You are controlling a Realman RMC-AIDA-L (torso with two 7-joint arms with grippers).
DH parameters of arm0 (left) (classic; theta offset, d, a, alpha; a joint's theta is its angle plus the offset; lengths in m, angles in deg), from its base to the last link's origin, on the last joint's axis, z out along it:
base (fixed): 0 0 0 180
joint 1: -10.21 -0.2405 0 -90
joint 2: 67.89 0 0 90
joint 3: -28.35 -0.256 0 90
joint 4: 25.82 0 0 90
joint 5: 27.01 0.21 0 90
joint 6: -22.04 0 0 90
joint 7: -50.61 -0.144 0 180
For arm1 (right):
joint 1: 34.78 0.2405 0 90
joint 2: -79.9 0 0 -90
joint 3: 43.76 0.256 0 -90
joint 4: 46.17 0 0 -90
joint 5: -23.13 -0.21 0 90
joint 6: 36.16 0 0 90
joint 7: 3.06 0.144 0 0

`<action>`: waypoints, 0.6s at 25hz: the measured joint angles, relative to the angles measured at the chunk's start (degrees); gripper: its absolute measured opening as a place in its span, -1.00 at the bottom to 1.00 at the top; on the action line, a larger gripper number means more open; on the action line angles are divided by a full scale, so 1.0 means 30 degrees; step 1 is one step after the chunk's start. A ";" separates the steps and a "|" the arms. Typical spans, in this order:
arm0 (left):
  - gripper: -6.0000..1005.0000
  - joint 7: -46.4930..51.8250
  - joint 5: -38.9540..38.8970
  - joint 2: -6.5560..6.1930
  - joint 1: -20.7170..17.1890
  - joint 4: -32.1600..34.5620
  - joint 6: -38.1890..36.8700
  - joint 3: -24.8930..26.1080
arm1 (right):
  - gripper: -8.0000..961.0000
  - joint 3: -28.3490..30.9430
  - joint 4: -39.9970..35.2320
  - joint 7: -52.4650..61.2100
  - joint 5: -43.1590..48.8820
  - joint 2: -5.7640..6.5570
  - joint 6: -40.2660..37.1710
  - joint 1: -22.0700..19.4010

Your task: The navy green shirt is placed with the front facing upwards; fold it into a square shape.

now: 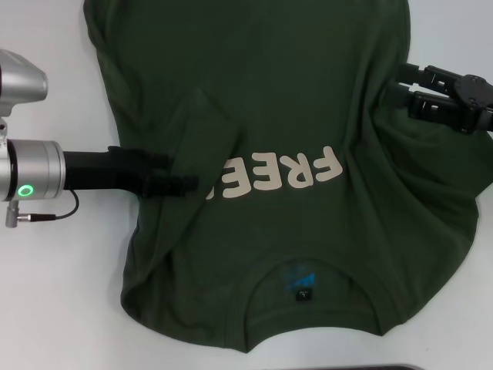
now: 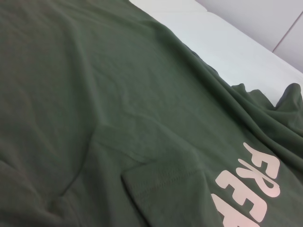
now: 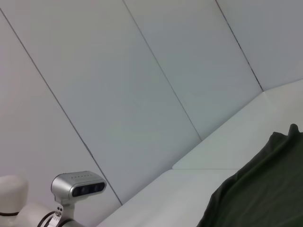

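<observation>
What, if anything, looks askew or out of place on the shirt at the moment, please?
The navy green shirt lies rumpled: its left sleeve is folded in over the chest, covering the end of the "FREE!" lettering beside the left gripper. The right side is bunched by the right gripper.

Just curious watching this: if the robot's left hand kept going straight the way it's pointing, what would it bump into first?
Probably the folded-over sleeve of the navy green shirt: the left hand points across the shirt towards the cream FREE! lettering, though its height above the cloth is unclear.
</observation>
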 joint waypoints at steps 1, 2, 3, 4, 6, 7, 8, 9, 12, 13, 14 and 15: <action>0.60 0.0012 0.0003 0.0000 -0.0001 0.0029 -0.0018 0.0001 | 0.90 0.0008 0.0001 -0.0002 0.0000 -0.0002 0.0000 0.0000; 0.59 0.0026 0.0005 0.0000 0.0000 0.0070 -0.0050 0.0003 | 0.90 0.0015 0.0001 -0.0003 0.0001 -0.0004 0.0000 0.0000; 0.59 0.0043 0.0008 0.0000 0.0003 0.0092 -0.0086 0.0005 | 0.90 0.0018 0.0000 -0.0005 0.0000 -0.0003 -0.0001 0.0000; 0.59 0.0058 0.0011 -0.0001 0.0021 0.0119 -0.0148 0.0002 | 0.90 0.0019 0.0001 -0.0008 -0.0001 -0.0001 -0.0001 -0.0005; 0.59 0.0069 0.0015 -0.0002 0.0046 0.0139 -0.0370 -0.0009 | 0.90 0.0049 0.0001 -0.0012 0.0000 0.0009 0.0000 -0.0041; 0.58 0.0074 0.0017 -0.0002 0.0095 0.0153 -0.0599 -0.0017 | 0.90 0.0082 0.0001 -0.0014 0.0000 0.0010 -0.0001 -0.0062; 0.58 0.0086 0.0023 -0.0001 0.0135 0.0161 -0.0787 -0.0020 | 0.90 0.0128 0.0001 -0.0022 0.0000 0.0012 -0.0001 -0.0088; 0.58 0.0156 0.0061 -0.0001 0.0179 0.0167 -0.0935 -0.0022 | 0.90 0.0173 0.0001 -0.0028 -0.0001 0.0019 -0.0001 -0.0107; 0.57 0.0521 0.0318 -0.0018 0.0296 0.0200 -0.1154 -0.0054 | 0.90 0.0220 0.0001 -0.0039 0.0000 0.0042 -0.0001 -0.0167; 0.57 0.0607 0.0389 -0.0020 0.0309 0.0209 -0.1161 -0.0062 | 0.90 0.0228 0.0001 -0.0041 0.0000 0.0050 -0.0001 -0.0183; 0.57 0.0679 0.0498 -0.0022 0.0328 0.0216 -0.1158 -0.0111 | 0.90 0.0227 0.0001 -0.0041 0.0001 0.0050 -0.0001 -0.0194; 0.57 0.0750 0.0580 -0.0022 0.0347 0.0223 -0.1134 -0.0140 | 0.90 0.0228 0.0001 -0.0042 0.0000 0.0053 -0.0001 -0.0206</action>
